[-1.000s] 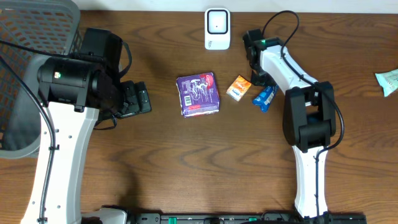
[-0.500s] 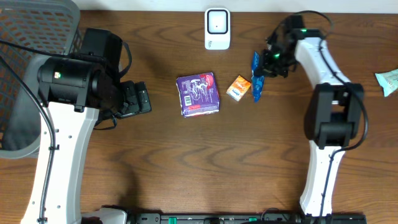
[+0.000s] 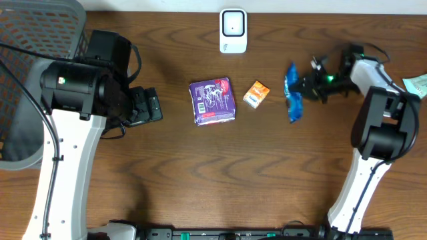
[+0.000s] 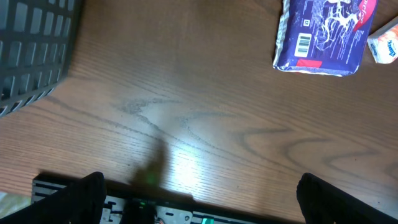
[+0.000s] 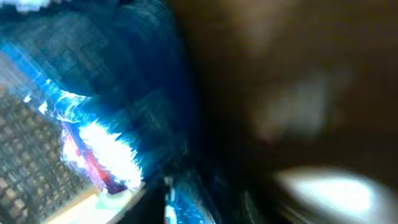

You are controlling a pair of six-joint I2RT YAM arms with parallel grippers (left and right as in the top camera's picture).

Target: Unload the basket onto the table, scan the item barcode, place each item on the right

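Jaws on the right at the crinkly blue foil packet [image 3: 291, 93], gripping or releasing impossible to tell; left jaws spread wide, idle. Packet right of the small orange carton [image 3: 255, 94], near-right of the white scanner [image 3: 233, 30]. Present barcode side flat to the scanner window; hold steady.

The bench [image 3: 200, 167] is brown wood with a clear grain and a soft sheen that catches the light. The blue packet [image 3: 292, 93] is glossy, crinkled film. The purple packet [image 3: 212, 101] is shiny plastic wrap, and the orange box [image 3: 255, 94] looks like printed card. The scanner [image 3: 233, 30] is smooth white plastic, the basket [image 3: 27, 40] matt grey mesh.
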